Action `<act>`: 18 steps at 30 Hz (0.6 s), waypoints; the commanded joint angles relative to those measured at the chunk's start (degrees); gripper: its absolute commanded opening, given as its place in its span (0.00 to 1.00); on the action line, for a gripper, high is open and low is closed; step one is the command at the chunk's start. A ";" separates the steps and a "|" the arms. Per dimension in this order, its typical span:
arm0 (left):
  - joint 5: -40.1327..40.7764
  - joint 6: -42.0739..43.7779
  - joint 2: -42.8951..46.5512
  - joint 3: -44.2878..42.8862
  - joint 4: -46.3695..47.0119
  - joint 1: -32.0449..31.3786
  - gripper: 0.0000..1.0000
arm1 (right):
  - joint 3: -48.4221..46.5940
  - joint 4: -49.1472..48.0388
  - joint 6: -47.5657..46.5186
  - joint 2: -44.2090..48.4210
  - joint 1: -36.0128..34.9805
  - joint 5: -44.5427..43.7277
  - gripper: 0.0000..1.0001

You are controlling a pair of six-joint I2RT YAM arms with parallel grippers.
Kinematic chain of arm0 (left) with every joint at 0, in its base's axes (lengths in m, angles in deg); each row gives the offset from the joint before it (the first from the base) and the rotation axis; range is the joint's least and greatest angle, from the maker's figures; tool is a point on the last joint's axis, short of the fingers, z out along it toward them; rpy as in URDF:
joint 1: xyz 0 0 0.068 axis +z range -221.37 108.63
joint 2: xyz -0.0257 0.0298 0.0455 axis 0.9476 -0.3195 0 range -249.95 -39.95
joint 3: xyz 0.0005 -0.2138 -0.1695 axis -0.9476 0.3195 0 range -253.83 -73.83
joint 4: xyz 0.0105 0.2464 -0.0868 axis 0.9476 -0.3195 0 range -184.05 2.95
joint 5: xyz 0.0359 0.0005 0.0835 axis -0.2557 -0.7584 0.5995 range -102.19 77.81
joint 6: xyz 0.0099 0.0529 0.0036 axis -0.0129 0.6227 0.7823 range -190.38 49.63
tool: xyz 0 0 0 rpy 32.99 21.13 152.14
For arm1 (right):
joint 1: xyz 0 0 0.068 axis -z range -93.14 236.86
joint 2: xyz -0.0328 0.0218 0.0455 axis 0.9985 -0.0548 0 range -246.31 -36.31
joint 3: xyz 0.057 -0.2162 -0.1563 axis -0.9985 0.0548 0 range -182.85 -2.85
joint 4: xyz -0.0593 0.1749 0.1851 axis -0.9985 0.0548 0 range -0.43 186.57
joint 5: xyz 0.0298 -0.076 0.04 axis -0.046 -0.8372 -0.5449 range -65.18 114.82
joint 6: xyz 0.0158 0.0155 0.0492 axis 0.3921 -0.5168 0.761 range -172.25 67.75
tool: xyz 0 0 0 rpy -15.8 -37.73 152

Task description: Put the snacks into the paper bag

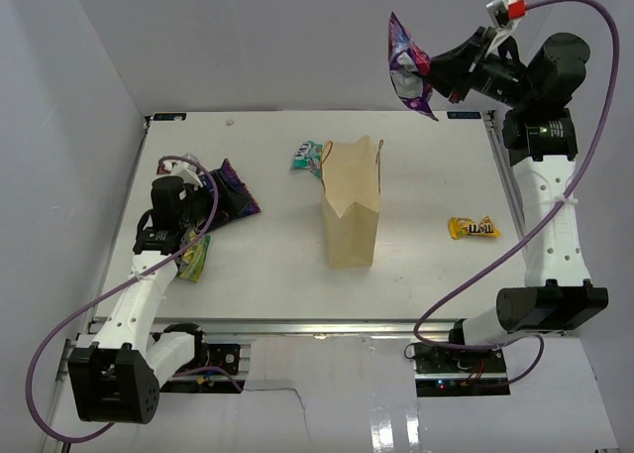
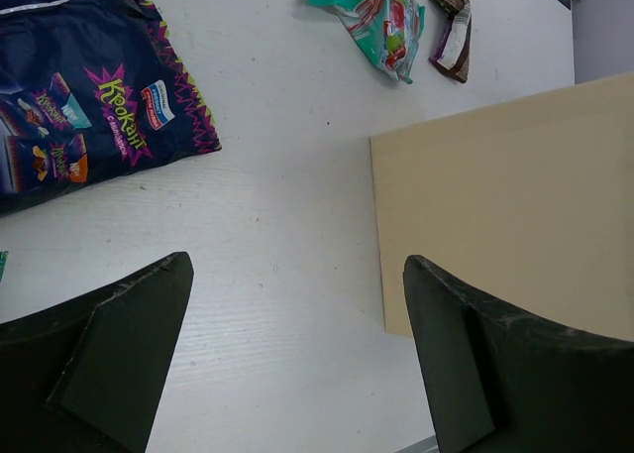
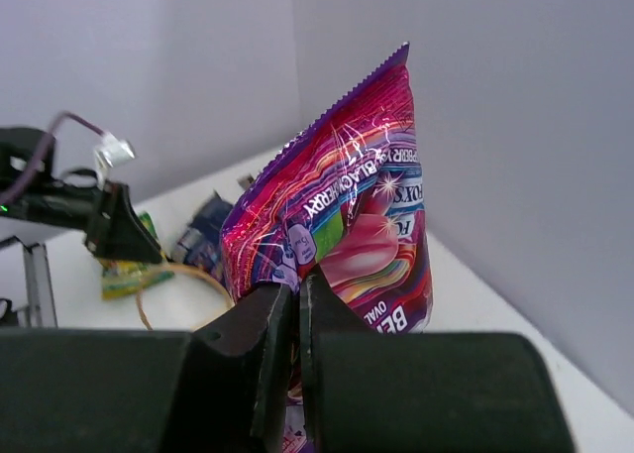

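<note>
The tan paper bag [image 1: 351,210] stands upright mid-table; its side shows in the left wrist view [image 2: 515,215]. My right gripper [image 1: 443,76] is shut on a pink packet [image 1: 406,68], held high above the table's far right; in the right wrist view the packet [image 3: 347,215] sticks up from the closed jaws. My left gripper [image 1: 188,215] is open and empty, low over the table left of the bag. The purple-black chip bag [image 1: 230,190] [image 2: 74,116] lies beside it, the green-yellow pouch [image 1: 192,260] under the arm. A teal-white packet [image 1: 305,157] [image 2: 371,22] and a small brown bar [image 2: 453,49] lie behind the bag. A yellow candy packet [image 1: 474,228] lies to the right.
White walls enclose the table on the left and at the back. A purple cable loops from each arm past the table's near edge [image 1: 297,324]. The bag's handle [image 3: 183,280] and the left arm show far off in the right wrist view.
</note>
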 commanded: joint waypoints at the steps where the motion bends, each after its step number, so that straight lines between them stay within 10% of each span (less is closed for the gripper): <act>1: 0.46 0.14 2.45 -2.08 -1.06 0.06 0.98 | -6.15 -12.42 14.19 -1.46 -6.34 -3.55 0.08; 18: 2.31 0.05 5.44 -1.65 -3.26 0.06 0.98 | 13.42 -7.77 19.93 6.00 -20.51 -17.37 0.08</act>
